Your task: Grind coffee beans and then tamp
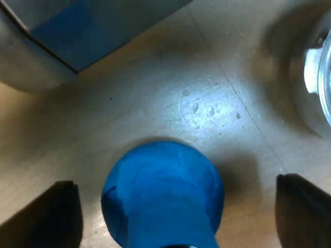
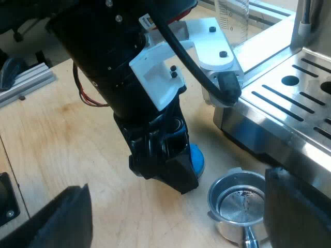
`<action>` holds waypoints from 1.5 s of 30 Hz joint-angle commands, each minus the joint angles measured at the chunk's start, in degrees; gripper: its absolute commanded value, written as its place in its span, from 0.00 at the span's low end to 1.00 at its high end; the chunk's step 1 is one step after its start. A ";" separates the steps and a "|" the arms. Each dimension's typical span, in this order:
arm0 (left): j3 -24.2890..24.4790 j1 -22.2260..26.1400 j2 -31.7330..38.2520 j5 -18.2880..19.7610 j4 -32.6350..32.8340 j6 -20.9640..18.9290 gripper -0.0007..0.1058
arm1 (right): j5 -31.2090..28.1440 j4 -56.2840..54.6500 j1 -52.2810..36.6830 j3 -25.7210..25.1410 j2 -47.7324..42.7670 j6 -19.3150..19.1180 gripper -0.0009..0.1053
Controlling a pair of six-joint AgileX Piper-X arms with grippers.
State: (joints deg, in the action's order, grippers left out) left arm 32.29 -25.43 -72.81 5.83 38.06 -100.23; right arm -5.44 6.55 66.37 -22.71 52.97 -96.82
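Two black fingers (image 1: 51, 212) of my left hand (image 1: 178, 204) stand wide apart on either side of the blue tamper (image 1: 163, 196), which sits upright on the pale wooden desk (image 1: 155, 108); neither finger touches its rounded knob, so the hand is open and holds nothing. From the right wrist view the left hand is seen lowered over that tamper, whose blue edge peeks out beneath it, close to the front of the espresso machine (image 2: 289, 103) with its slotted metal tray. Just beside the tamper, near the machine, the metal holder (image 2: 213, 201) lies loose on the desk, its basket facing up with a few dark specks on its shiny bottom. A clear measuring glass (image 2: 231, 20) stands farther off beside the machine; printed scale marks run up its side, too small to read, and I cannot tell whether it holds anything. My right hand (image 2: 176, 217) hangs above the desk near the holder, its fingers spread wide and gripping nothing. The left wrist view catches the holder's rim and a rounded metal corner of the machine.
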 commanded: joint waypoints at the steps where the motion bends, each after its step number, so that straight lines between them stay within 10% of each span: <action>1: 0.35 -0.21 0.04 -0.07 -0.58 0.22 0.56 | 0.61 0.59 0.09 -0.24 -0.12 -0.20 0.67; 12: 1.06 -0.21 0.04 -0.07 0.65 0.46 0.01 | 0.61 0.59 0.09 -0.24 -0.12 -0.20 0.67; 45: 2.05 -0.21 30.38 -2.26 16.40 1.10 0.01 | 0.61 0.49 0.09 -0.24 -0.12 -0.20 0.67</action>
State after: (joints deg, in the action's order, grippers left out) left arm 34.01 -25.43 -43.00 4.28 54.16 -98.53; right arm -5.44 6.55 66.37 -22.71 52.97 -96.68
